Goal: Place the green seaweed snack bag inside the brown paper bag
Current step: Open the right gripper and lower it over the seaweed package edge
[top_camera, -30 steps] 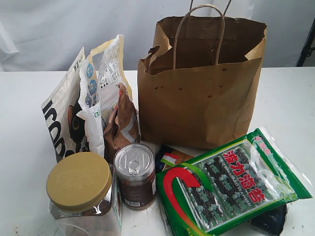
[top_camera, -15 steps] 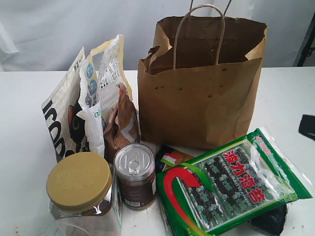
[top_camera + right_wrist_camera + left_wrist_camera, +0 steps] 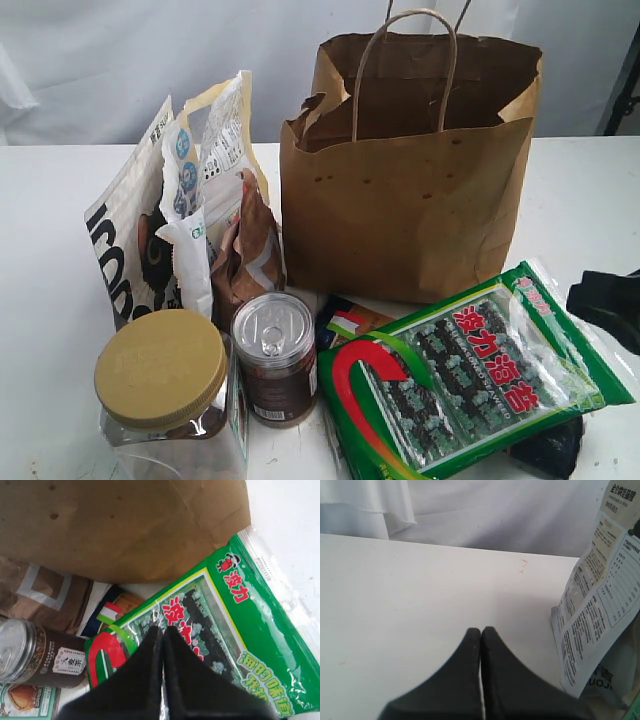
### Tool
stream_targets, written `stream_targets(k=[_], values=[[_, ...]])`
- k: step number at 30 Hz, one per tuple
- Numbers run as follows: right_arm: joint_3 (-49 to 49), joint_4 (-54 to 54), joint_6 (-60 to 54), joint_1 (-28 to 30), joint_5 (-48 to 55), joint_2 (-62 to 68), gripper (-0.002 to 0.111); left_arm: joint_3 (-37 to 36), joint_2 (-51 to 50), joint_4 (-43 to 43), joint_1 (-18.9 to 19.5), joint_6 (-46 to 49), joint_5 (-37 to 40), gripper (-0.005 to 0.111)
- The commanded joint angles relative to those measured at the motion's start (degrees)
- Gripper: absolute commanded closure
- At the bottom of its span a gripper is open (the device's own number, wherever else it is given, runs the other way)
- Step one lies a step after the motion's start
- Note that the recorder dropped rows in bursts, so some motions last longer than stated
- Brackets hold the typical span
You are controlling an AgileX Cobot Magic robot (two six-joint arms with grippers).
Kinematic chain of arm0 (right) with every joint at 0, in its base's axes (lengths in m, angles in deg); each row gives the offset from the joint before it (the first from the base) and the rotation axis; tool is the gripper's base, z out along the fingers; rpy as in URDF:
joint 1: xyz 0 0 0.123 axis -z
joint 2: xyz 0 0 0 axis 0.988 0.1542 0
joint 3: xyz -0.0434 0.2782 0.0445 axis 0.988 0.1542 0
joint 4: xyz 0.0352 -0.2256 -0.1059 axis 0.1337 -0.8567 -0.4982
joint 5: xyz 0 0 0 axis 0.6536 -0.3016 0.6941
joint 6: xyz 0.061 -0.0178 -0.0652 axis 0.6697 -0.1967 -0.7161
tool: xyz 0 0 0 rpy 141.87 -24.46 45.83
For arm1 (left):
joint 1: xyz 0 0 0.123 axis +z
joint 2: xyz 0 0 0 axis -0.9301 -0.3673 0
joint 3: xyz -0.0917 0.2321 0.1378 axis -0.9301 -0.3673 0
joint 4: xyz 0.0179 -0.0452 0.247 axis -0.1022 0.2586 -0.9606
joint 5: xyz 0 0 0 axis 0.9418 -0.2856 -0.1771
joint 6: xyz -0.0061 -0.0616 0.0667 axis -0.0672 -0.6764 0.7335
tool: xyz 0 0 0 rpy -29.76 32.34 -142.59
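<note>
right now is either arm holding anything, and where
Nothing is held: the left gripper has its jaws shut over the table, the right gripper likewise above the green seaweed bag.

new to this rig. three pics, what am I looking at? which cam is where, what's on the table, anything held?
It is a robot with two arms, each ending in a two-fingered pincer. The wide picture comes from a camera off the arms. On a white table are a brown paper bag, open at the top, a green seaweed snack bag lying in front of it, a can, a yellow-lidded jar and some upright packets. The other two pictures come from cameras on the wrists, looking along the fingers. The left pincer is shut above the table, holding nothing. The right pincer is shut too, empty, above the seaweed bag; whether it touches I cannot tell.
</note>
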Motion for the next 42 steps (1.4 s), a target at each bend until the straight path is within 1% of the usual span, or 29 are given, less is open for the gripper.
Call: stream_targets(k=[1,6,10,16,18,22,25,26,28,31,33,36,37,40,42], values=[[-0.05,1.16,0.66,-0.05,1.74,2.35,0.108,-0.28,0.25,-0.14,-0.31,-0.08,-0.54,0.107],[-0.05,5.11,1.5,3.11,3.09,7.05,0.108,-0.28,0.25,-0.14,-0.31,-0.08,-0.54,0.107],[-1.81,7.99,-3.22,8.06,4.49,10.54,0.108,-0.28,0.25,-0.14,-0.31,-0.08,-0.54,0.107],[-9.29,7.99,-5.87,15.28,17.72,13.79,0.108,-0.28,0.25,-0.14,-0.31,-0.08,-0.54,0.107],[-11.78,7.99,-5.98,17.41,21.94,15.08,0.106,-0.28,0.25,-0.14,-0.31,-0.08,-0.54,0.107],[-13.42,7.99,-7.65,21.11,26.72,18.83,0.095,-0.28,0.25,-0.14,-0.31,-0.08,-0.54,0.107],[-13.69,8.1,-9.66,23.8,31.27,22.84,0.081,-0.28,0.25,-0.14,-0.31,-0.08,-0.54,0.107],[-13.69,8.41,-10.59,24.77,32.85,23.99,0.074,-0.28,0.25,-0.14,-0.31,-0.08,-0.54,0.107],[-13.69,8.89,-12.42,25.98,33.84,25.29,0.066,-0.28,0.25,-0.14,-0.31,-0.08,-0.54,0.107],[-14.42,10.36,-15.43,28.73,34.52,26.47,0.049,-0.28,0.25,-0.14,-0.31,-0.08,-0.54,0.107],[-16.3,10.01,-16.7,31.21,35.79,28.48,0.042,-0.28,0.25,-0.14,-0.31,-0.08,-0.54,0.107],[-19.31,9.39,-19.16,32.42,38.35,32.43,0.041,-0.28,0.25,-0.14,-0.31,-0.08,-0.54,0.107],[-20.61,9.26,-22.16,32.42,38.36,34.59,0.041,-0.28,0.25,-0.14,-0.31,-0.08,-0.54,0.107],[-22.21,7.58,-25.22,32.42,34.33,39.6,0.041,-0.28,0.25,-0.14,-0.31,-0.08,-0.54,0.107],[-23.52,7.69,-27.46,32.42,34.23,43.24,0.041,-0.28,0.25,-0.14,-0.31,-0.08,-0.54,0.107]])
